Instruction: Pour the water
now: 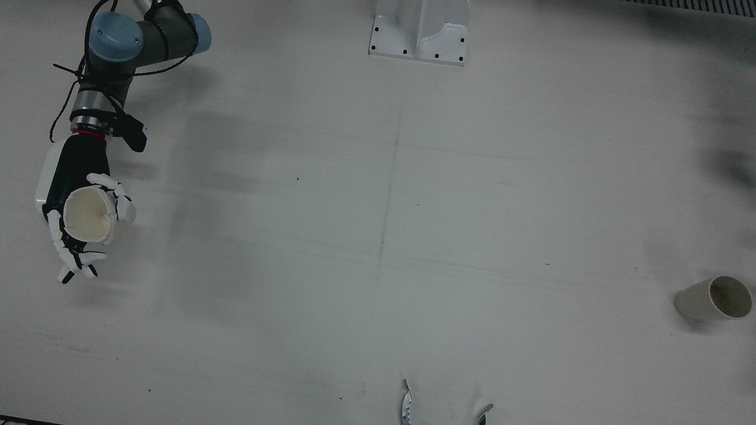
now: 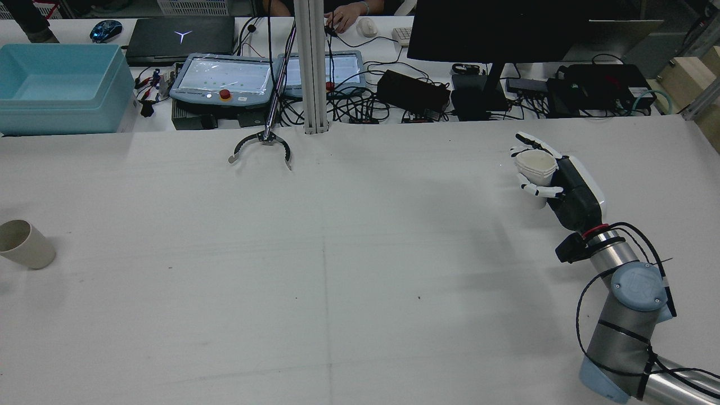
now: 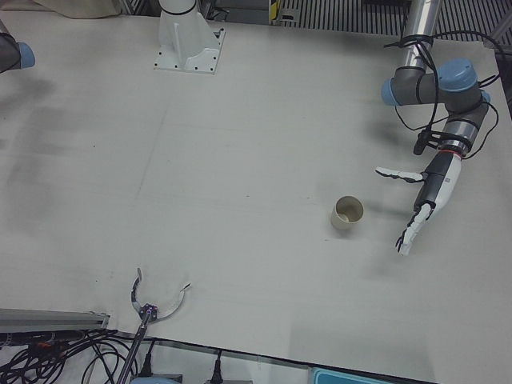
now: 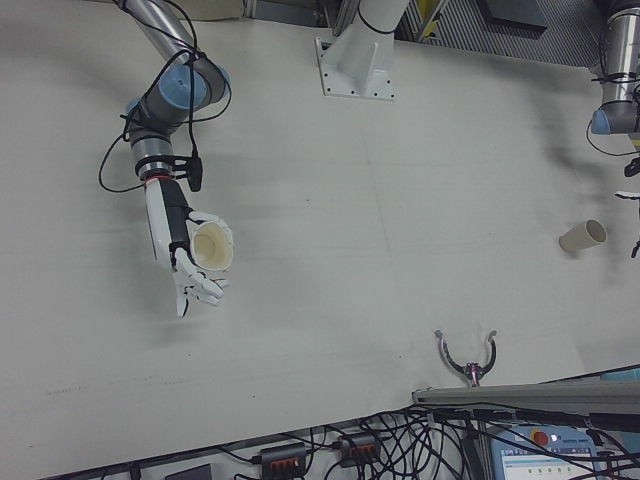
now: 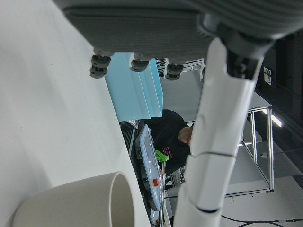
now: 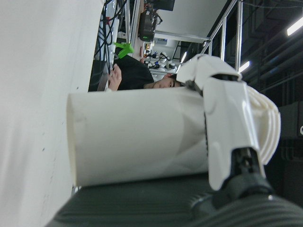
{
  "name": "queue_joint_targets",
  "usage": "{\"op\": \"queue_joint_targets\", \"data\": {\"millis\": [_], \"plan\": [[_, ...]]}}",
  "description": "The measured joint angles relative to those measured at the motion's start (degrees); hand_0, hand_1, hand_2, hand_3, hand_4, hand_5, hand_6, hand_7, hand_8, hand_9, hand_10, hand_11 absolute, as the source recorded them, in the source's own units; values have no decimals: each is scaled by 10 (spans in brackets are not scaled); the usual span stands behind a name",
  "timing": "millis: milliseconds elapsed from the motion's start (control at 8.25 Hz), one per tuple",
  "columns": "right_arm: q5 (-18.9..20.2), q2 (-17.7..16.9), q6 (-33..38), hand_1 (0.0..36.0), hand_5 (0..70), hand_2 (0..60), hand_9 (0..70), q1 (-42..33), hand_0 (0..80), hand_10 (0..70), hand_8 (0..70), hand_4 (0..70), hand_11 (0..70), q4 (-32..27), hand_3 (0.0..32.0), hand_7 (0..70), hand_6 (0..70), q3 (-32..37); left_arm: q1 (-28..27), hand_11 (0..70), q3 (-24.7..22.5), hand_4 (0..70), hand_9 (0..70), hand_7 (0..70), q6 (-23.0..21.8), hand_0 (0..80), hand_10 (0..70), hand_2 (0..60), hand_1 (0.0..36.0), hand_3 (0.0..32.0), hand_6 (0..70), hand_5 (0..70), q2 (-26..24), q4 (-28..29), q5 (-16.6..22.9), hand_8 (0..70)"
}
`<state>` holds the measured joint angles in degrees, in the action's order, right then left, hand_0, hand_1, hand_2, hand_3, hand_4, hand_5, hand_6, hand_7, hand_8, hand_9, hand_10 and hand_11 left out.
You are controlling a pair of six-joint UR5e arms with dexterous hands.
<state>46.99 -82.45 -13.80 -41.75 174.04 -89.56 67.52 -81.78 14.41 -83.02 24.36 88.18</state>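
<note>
My right hand is shut on a stack of white paper cups and holds it upright with its mouth up. It also shows in the rear view, the right-front view and the right hand view. That stack is clear of the table. Another, beige paper cup stands upright on the table on the other side, also in the front view and the rear view. My left hand is open and empty, beside this cup and apart from it.
An arm pedestal stands at the table's middle back. A metal claw-shaped clamp lies at the operators' edge. Beyond that edge are a blue bin, tablets, cables and a monitor.
</note>
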Motion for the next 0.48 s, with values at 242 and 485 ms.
{"op": "queue_joint_targets", "data": {"millis": [242,485], "plan": [[1,-26,4,360,146,314,208,9,800,0,169,48,0,-1,0,328,217,14,0,99,-1,153,0,57,0,800,48,0,209,210,60,2,6,5,0,41],[4,-34,5,345,136,217,159,12,710,0,150,0,0,-1,0,167,171,23,2,100,-1,151,0,55,0,800,49,0,208,208,60,22,7,6,0,42]]}}
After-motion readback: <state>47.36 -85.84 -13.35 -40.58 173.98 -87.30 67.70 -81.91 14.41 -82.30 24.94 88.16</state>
